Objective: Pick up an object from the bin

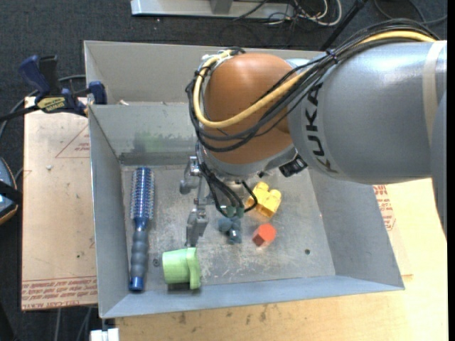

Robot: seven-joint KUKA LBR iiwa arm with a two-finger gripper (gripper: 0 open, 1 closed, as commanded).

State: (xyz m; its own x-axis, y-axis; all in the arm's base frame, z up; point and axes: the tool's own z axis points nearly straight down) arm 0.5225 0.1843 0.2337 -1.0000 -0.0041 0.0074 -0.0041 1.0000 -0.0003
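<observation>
From where I stand, the arm (384, 119) leans in over the bin (106, 204) and the fingers (194, 227) hang low, just up the view from the green cup (181, 268). They are spread apart, with only bare bin floor between them, so nothing is held. One finger ends close above the cup's upper edge. The other ends further to the cup's right.

Nothing is enclosed by the fingers, so I can't tell which thing is meant. The cup is nearest one finger. It lies on its side and looks like hollow moulded plastic: light, stiff, smooth, and likely to roll if nudged on its round flank. I'd pinch it squarely across the body or by the wider rim end, with the fingers set across the roll direction.

To the cup's right and a little further up the view sits a small orange cube (264, 235), just beside the other finger. It looks hard and light, and its flat faces should grip well, though it is small enough to slip out of an off-centre pinch.

Beyond the cube, further up and right of the cup, lies a knobbly yellow block (266, 199). To the cup's left lies a long blue brush (141, 219), best taken at its handle.
</observation>
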